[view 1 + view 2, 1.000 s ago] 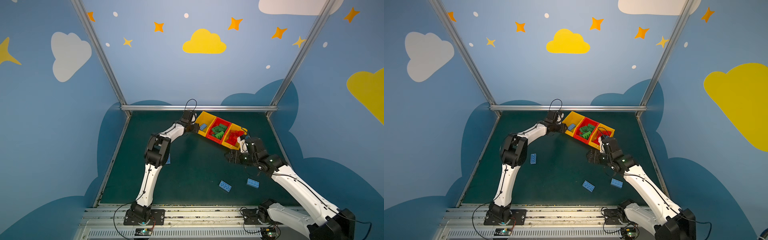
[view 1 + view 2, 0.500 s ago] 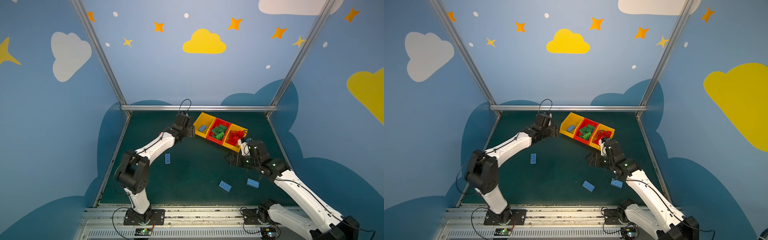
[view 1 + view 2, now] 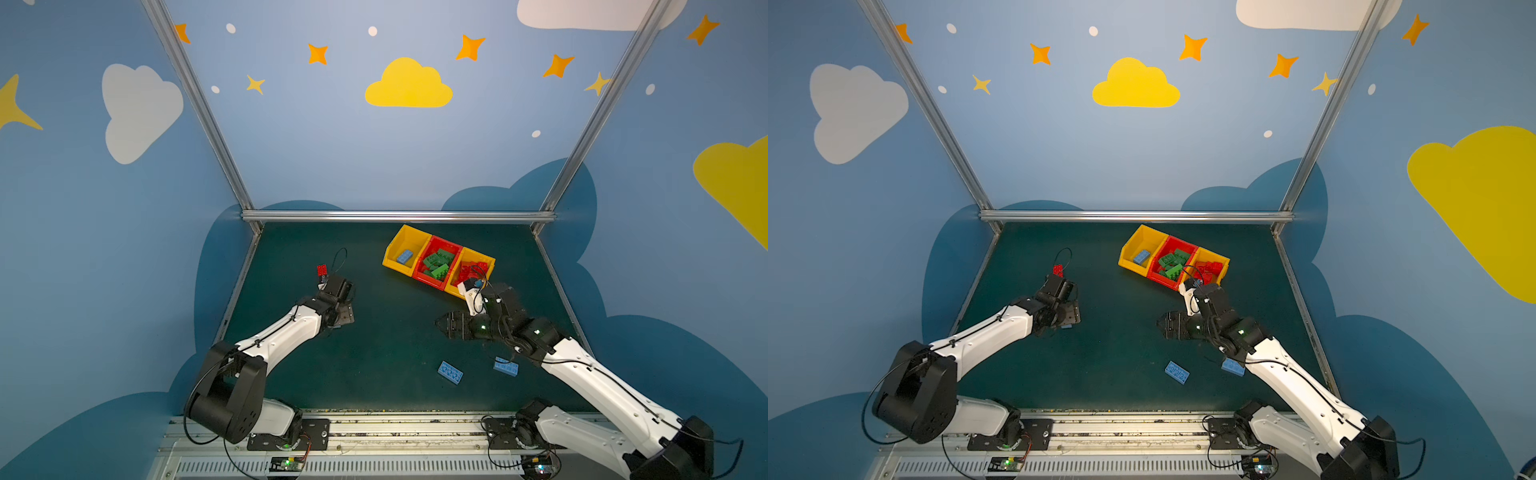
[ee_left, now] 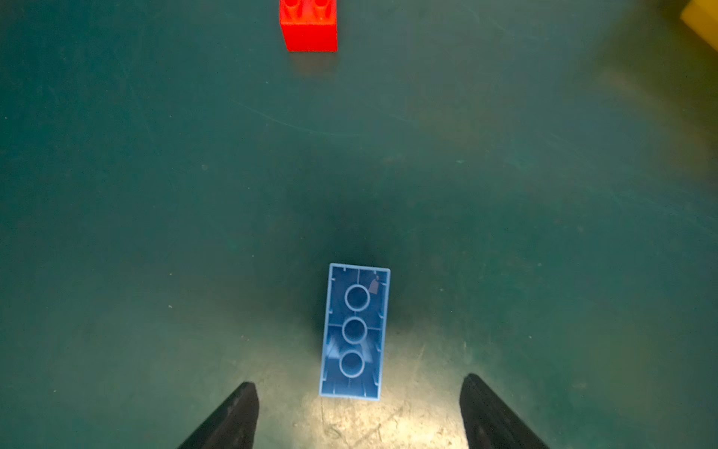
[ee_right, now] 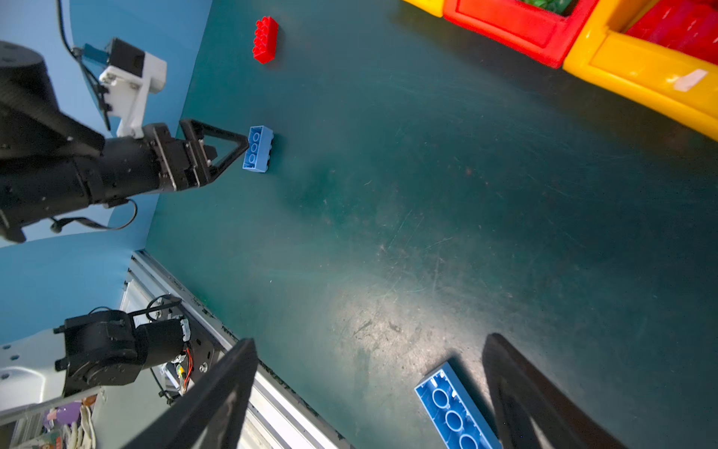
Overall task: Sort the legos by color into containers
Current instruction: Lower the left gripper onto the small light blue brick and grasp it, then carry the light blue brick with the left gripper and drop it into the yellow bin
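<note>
Lego brick [image 4: 355,330], blue, lying on the dark green surface [image 4: 155,194], hollow underside facing the left wrist camera, just ahead of the left jaws — wide apart, empty, one tip to either side of its near end. Its long axis runs straight away from them, so closing would likely pinch the narrow width. Right jaws, also spread and empty, are well apart from it — beside a second blue brick [image 5: 454,412].
</note>
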Controlling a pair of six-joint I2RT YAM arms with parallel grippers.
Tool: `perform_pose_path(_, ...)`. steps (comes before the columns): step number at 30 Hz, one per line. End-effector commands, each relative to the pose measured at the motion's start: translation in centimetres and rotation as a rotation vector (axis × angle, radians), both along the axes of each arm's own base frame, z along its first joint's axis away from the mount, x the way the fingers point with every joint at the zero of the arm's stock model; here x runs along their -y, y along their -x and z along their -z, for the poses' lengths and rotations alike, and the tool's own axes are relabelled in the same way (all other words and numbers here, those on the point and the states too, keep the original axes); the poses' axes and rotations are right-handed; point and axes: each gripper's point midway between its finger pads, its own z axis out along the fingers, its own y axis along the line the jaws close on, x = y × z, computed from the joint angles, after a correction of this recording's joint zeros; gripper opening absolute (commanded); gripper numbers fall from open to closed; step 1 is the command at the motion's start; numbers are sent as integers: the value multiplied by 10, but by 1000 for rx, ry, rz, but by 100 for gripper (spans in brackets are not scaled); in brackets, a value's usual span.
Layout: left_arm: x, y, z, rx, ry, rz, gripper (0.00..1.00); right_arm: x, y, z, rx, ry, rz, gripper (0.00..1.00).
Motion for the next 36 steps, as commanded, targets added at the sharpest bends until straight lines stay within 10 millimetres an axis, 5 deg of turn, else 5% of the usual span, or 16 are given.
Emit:
perform_pose_path(1,-6,-7,11,-30,17,-33,80,7,6,0,15,14,18,89)
perform_pose_path(7,-9,-14,46,-120,75,-54,72,15,8,-1,26,17,44,89)
perform_pose_path(11,-5,-15,53,-144,91,-57,41,18,8,-1,31,28,54,89)
perform_pose_path(14,-2,-15,47,-146,92,-49,22,19,6,0,37,43,56,89)
perform_pose_path(18,15,-31,22,-116,84,10,18,18,2,2,39,51,61,89)
perform_pose_path(24,84,-92,-32,-30,74,184,18,19,-5,7,36,61,77,89)
perform_pose_path(29,145,-151,-58,30,27,317,19,26,-10,11,27,65,107,89)
perform_pose_path(36,193,-223,-49,83,-29,397,20,37,-14,17,5,58,153,89)
